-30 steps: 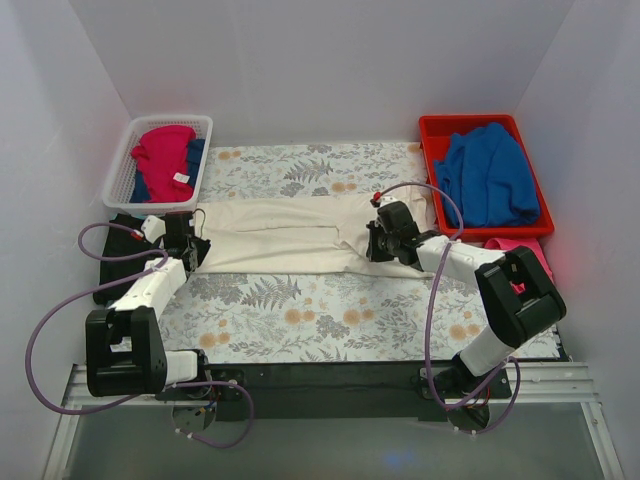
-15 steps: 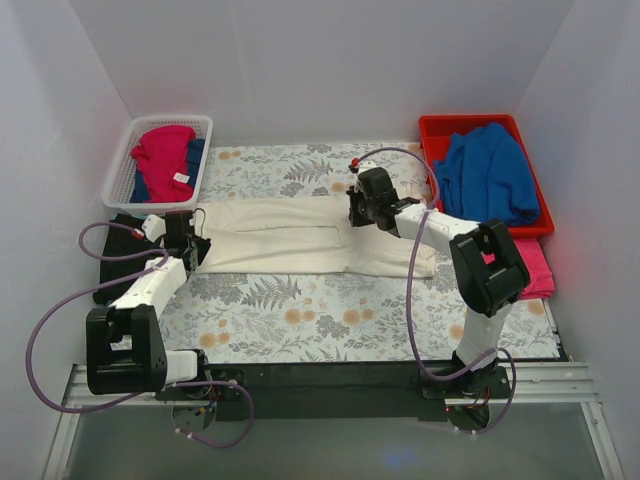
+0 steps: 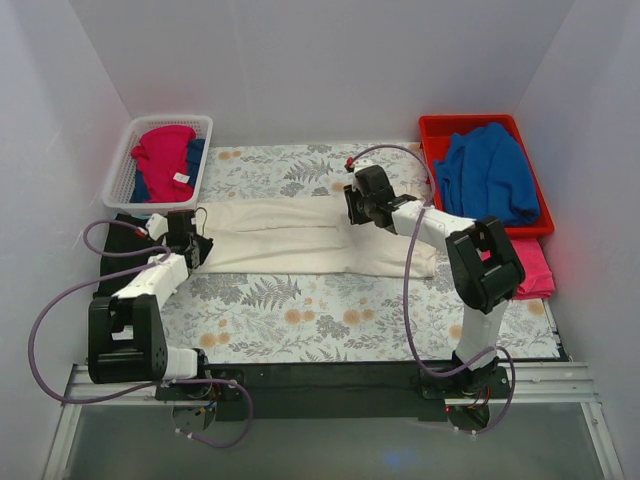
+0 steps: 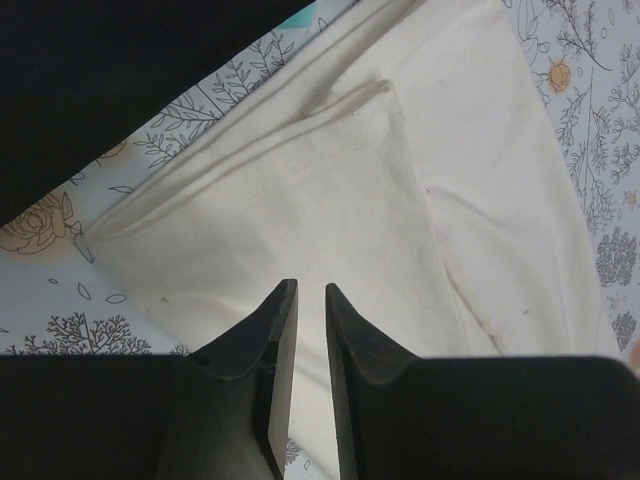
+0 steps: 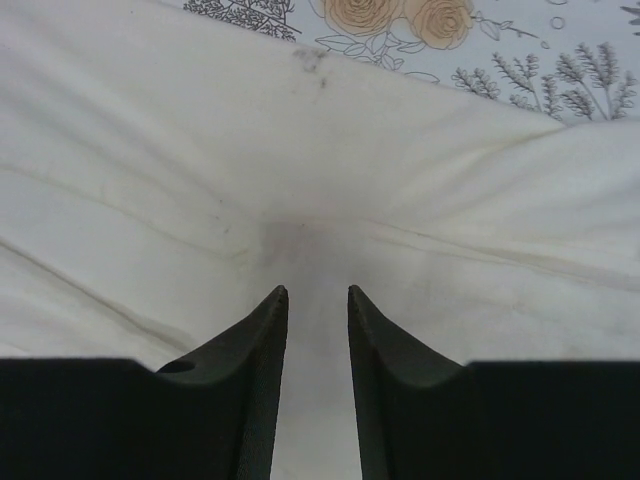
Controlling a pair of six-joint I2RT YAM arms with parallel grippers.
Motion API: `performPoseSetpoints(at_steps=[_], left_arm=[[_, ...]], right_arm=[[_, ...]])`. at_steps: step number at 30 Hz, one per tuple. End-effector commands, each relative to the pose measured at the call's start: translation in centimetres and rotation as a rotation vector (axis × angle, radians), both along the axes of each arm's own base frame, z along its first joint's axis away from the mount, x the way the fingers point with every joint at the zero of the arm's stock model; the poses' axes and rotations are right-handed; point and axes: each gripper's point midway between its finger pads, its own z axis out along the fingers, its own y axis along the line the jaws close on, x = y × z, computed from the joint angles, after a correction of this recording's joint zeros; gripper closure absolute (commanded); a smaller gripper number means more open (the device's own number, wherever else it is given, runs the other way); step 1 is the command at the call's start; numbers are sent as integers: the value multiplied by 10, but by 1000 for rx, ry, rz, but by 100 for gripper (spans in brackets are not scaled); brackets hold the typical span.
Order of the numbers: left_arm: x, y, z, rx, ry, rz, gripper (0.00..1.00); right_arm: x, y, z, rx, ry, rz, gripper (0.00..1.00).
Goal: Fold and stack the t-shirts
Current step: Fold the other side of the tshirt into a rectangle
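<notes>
The cream-white t-shirt (image 3: 290, 238) lies folded into a long band across the floral tablecloth (image 3: 300, 310). My left gripper (image 3: 192, 243) hovers at its left end. In the left wrist view that gripper (image 4: 311, 288) is open only a slit over the cream cloth (image 4: 330, 190), with nothing between the fingers. A black t-shirt (image 3: 112, 245) lies under the left arm and fills the corner (image 4: 120, 70) of that view. My right gripper (image 3: 352, 212) sits at the shirt's far edge, right of middle. It stands open (image 5: 317, 290) over creased cream cloth (image 5: 200, 180) and holds nothing.
A white basket (image 3: 122, 165) with red (image 3: 163, 155) and blue clothes stands at the back left. A red bin (image 3: 432, 132) holding a blue garment (image 3: 490, 175) stands at the back right, with pink cloth (image 3: 535, 268) in front of it.
My right gripper moved from the shirt's right end back and left to its far edge, then opened. The left gripper has hardly moved.
</notes>
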Motion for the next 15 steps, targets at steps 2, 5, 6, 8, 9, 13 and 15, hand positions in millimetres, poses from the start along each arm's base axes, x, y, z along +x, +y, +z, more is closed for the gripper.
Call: performPoseSetpoints(at_steps=[2,5,6,8,9,13,15], left_arm=[[17,-6,11,14,-35,-47,83],[16,-7,0,23,-3,-54,83],[15,-7,-2,25,4,-56,83],[12,-7,-11,34,35,-64,83],[11,-6,-13,35,42,-61,83],[3,-4,-28,31,100,-38,83],[0,-3,-33,25,124,-24,82]], right_arm=[[-17,-22,37,0,-82,-51,63],[-40,-46,16,-31,-32,-93,63],[-45,-54,9,-37,-15,-108,63],[-63,-64,-8,-44,36,-105,64],[-67,-69,-13,-44,51,-119,64],[-85,-76,-32,-46,111,-113,64],[-92,-81,-40,-61,135,-124,65]])
